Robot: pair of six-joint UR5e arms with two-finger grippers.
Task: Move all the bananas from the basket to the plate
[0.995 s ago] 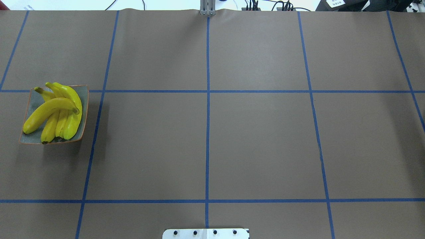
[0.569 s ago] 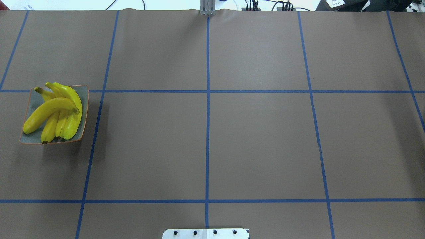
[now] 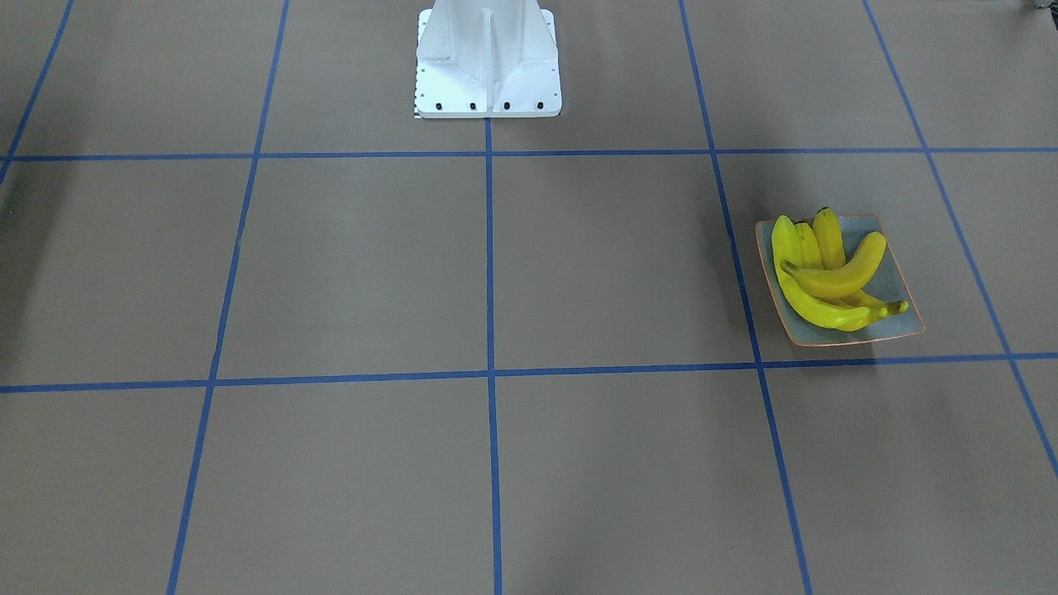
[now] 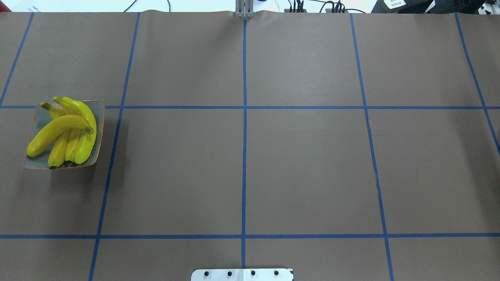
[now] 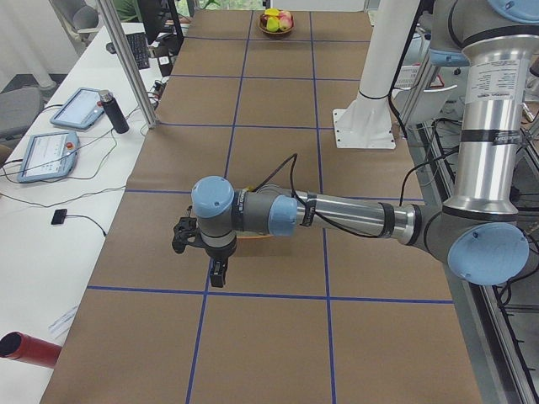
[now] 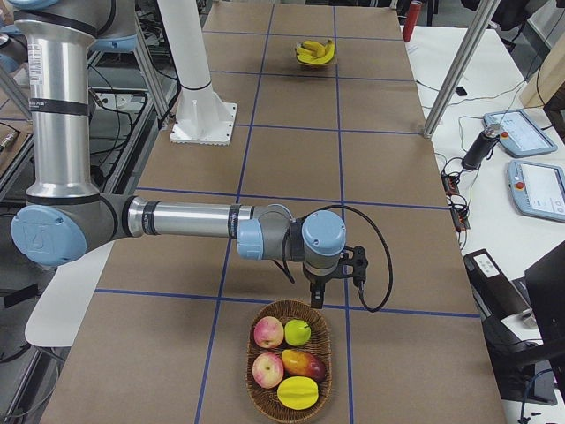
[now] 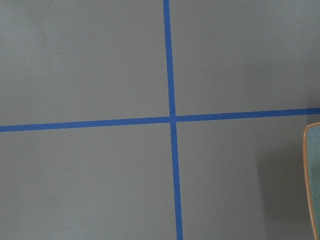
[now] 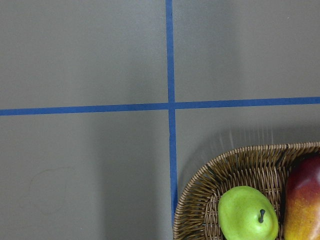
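One counter (image 4: 304,164), one basket (image 8: 210,185) at its right end (five fruits (image 6: 268,333) inside), one plate (image 4: 38,120) at its left end, four bananas (image 4: 62,128) heaped on it, left claw (image 5: 217,271) near plate, right claw (image 6: 318,296) near basket, closure of either: cannot tell.

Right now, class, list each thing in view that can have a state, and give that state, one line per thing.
bananas: all four piled on the plate, one lying across the others.
plate: loaded, flat on the table.
basket: holds other fruit, no bananas visible.
left gripper: hangs above the table near the plate; open or shut, cannot tell.
right gripper: hangs above the table by the basket's rim; cannot tell.
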